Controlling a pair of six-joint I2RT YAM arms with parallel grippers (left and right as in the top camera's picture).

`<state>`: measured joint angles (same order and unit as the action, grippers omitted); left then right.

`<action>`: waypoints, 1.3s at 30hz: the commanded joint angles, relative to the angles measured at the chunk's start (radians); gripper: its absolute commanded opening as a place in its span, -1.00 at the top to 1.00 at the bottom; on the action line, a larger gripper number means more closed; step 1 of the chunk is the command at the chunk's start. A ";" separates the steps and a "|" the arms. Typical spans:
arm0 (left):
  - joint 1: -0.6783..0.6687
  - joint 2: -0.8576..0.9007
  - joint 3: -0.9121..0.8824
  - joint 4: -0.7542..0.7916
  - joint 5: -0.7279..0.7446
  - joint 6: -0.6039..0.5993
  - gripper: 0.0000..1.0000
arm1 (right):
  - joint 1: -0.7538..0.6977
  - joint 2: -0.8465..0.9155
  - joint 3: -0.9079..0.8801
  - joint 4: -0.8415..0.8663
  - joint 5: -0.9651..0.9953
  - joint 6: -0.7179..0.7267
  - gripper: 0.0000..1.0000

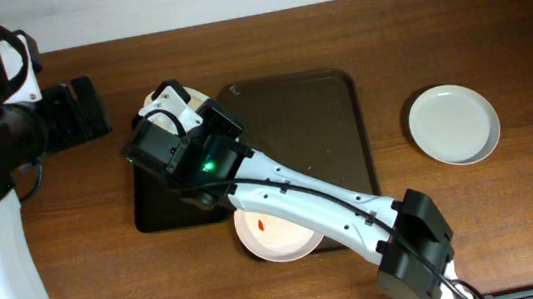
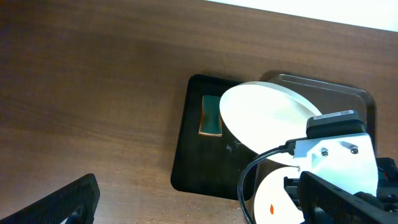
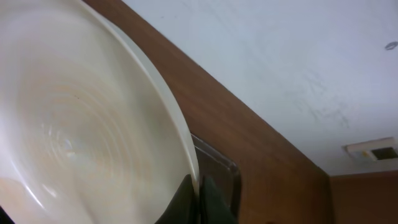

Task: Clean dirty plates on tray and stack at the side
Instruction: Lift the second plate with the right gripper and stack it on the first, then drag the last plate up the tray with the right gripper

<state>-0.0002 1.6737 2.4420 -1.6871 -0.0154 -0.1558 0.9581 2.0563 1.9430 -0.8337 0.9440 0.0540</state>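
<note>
My right gripper (image 3: 199, 194) is shut on the rim of a white plate (image 3: 81, 124) and holds it tilted up on edge over the back of the smaller black tray. The held plate also shows in the left wrist view (image 2: 267, 115), raised above the trays. A second plate (image 1: 277, 237) with an orange-red spot lies at the dark brown tray's front edge, partly under my right arm. A third plate (image 1: 453, 124), with no spots showing, lies on the table to the right. My left gripper (image 2: 199, 211) is open and empty, left of the trays.
A smaller black tray (image 2: 193, 155) sits against the left side of the brown tray. A green and orange sponge (image 2: 211, 115) lies on it, below the held plate. My right arm (image 1: 323, 203) crosses the brown tray diagonally. A wall runs along the table's far edge.
</note>
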 commanded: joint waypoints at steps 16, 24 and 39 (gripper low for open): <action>0.003 -0.005 0.000 0.034 0.039 0.016 -0.99 | -1.217 -0.136 -0.148 -0.385 -1.153 0.334 0.91; 0.003 -0.004 0.000 0.038 0.039 0.016 -0.99 | -1.590 -0.136 -0.535 -0.189 -1.166 0.414 0.91; 0.003 -0.004 0.000 0.052 0.039 0.016 -0.99 | -1.141 -0.299 -0.542 -0.351 -1.429 0.006 0.07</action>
<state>-0.0002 1.6737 2.4420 -1.6379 0.0120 -0.1562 -0.3492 1.7779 1.4059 -1.1465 -0.4541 0.1753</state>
